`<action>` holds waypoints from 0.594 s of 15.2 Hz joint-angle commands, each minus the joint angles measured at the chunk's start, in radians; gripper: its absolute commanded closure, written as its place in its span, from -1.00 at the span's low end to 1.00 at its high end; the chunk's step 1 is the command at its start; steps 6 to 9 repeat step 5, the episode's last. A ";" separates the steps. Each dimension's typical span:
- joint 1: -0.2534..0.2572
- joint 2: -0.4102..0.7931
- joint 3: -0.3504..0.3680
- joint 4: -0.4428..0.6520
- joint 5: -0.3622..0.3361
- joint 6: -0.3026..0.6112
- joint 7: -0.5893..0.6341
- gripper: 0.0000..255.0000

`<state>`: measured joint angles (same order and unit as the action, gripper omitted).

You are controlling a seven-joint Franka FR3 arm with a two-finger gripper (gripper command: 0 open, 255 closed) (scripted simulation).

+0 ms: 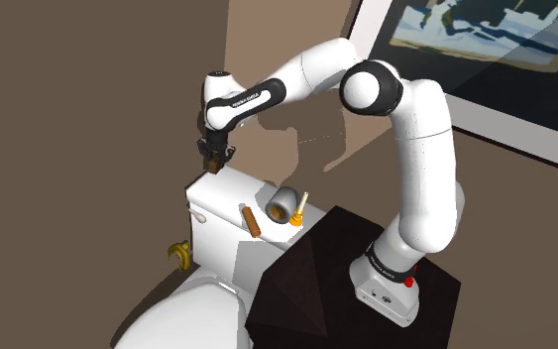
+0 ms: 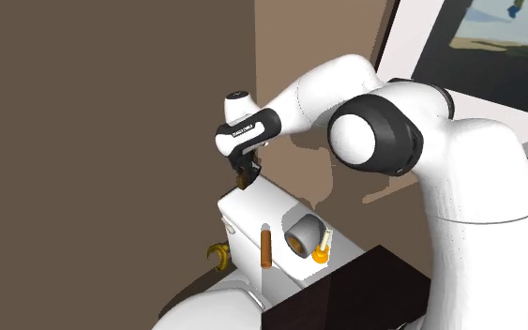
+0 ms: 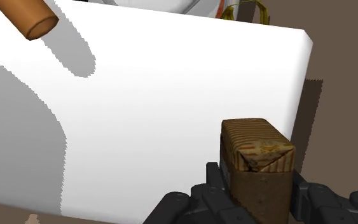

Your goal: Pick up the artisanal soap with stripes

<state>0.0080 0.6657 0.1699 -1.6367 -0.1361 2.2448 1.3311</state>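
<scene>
A brown block of soap (image 3: 255, 159), ribbed with fine stripes on its top, sits clasped between my two black fingers (image 3: 216, 186). My gripper (image 3: 256, 189) is shut on it. In the shoulder view the gripper (image 1: 214, 159) hangs a little above the far left corner of the white toilet tank lid (image 1: 225, 193), with the soap (image 1: 214, 165) at its tips, clear of the lid. The second exterior view has the gripper (image 2: 246, 178) just over the lid's (image 2: 260, 202) back corner.
On the lid lie a brown cylinder (image 1: 251, 221), a grey roll (image 1: 284, 203) and a small orange-yellow item (image 1: 298, 212). A whitish lever (image 1: 179, 254) sticks out of the tank's side. The white toilet bowl (image 1: 187, 312) is below and the dark stand (image 1: 316, 288) beside it.
</scene>
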 commanded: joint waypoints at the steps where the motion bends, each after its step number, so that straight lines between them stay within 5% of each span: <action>1: -0.001 -0.017 0.002 0.001 0.003 -0.018 -0.001 1.00; 9: -0.003 -0.034 0.005 0.003 0.006 -0.037 -0.003 1.00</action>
